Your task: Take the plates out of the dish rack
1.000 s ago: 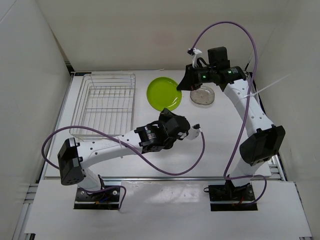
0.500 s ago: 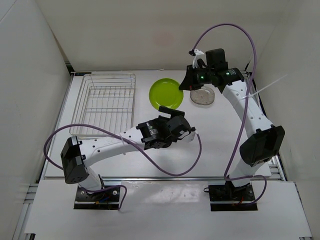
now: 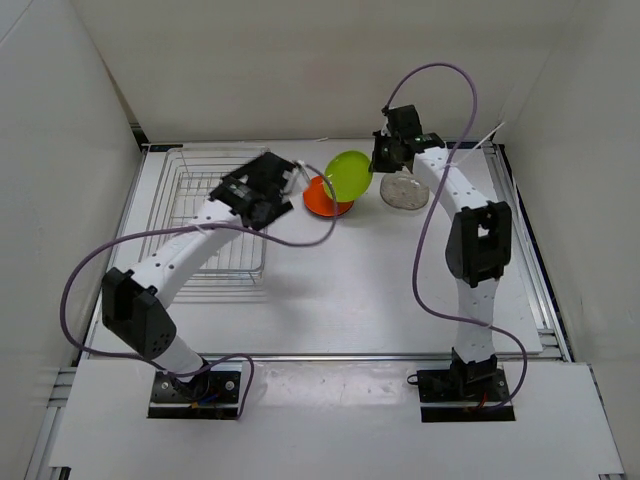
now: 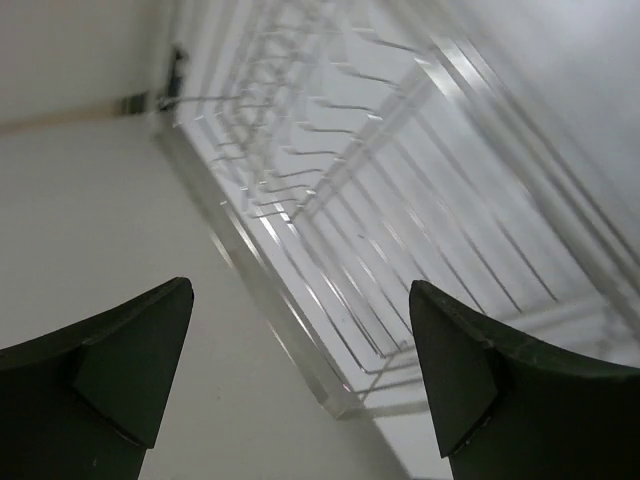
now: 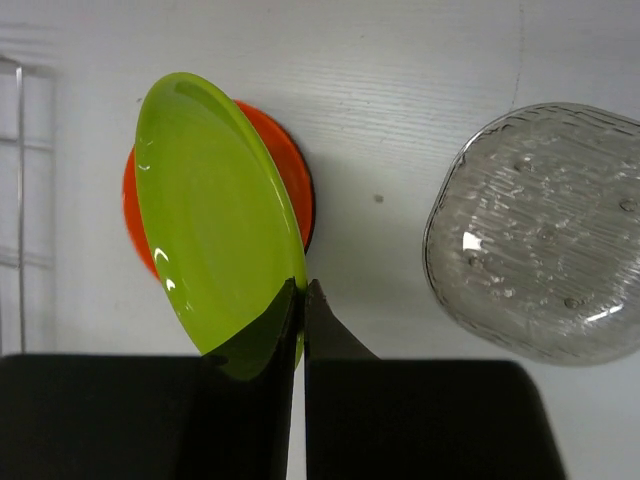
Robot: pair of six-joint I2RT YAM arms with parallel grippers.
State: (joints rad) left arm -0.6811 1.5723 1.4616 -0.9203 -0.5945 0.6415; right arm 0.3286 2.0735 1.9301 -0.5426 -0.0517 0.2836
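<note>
Rack: wire basket on the bench; every place below is told from it.
Left pincer: released, the two dark fingers standing wide apart with nothing between them. It hangs over the rack's right side. In the left wrist view only blurred wires, the rack's rim and bare bench show past the fingertips.
Left arm: reaches across the rack's near left corner up to the rack's right rim.
Right pincer: clenched on the green plate, well to the right of the rack, toward its far end.
Green plate: tilted steeply, not lying flat. Its upper rim is pinched between the right pincer's fingers and the rest hangs down from them. It stands to the right of the rack, between the rack and the clear plate.
Orange plate: flat on the bench, just right of the rack's right side and nearer the rack than any other plate. The green plate leans over it and hides most of it from the right wrist view. Whether the two touch cannot be told.
Clear plate: flat on the bench, the farthest plate from the rack. It lies beside the right pincer on the side away from the rack, apart from the green and orange plates.
</note>
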